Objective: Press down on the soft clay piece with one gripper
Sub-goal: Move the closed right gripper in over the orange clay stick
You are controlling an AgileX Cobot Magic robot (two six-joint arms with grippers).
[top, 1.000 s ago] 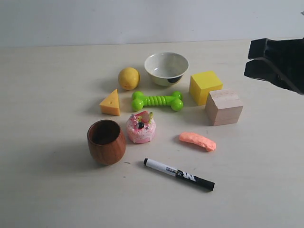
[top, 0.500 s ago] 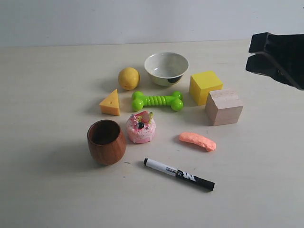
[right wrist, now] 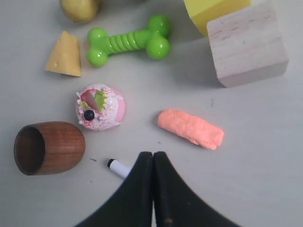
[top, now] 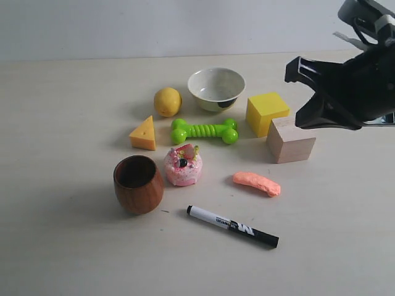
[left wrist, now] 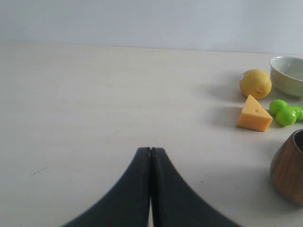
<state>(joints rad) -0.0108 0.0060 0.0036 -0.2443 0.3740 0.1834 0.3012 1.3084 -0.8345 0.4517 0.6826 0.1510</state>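
Note:
The soft clay piece (top: 257, 183) is a salmon-pink sausage lying flat on the table between the wooden block (top: 291, 139) and the marker (top: 232, 226). My right gripper (top: 308, 92) hangs in the air above the blocks at the right, apart from the clay. In the right wrist view its fingers (right wrist: 153, 156) are pressed together with nothing between them, and the clay (right wrist: 191, 128) lies just beyond their tips. My left gripper (left wrist: 150, 150) is shut and empty over bare table. It does not show in the exterior view.
Around the clay stand a pink cake toy (top: 182, 165), a wooden cup (top: 138, 184), a green bone toy (top: 204, 131), a cheese wedge (top: 144, 134), a lemon (top: 167, 102), a white bowl (top: 216, 88) and a yellow block (top: 267, 113).
My right gripper has moved left and further into the exterior view, from the right edge to above the blocks. The clay and the other objects have not moved.

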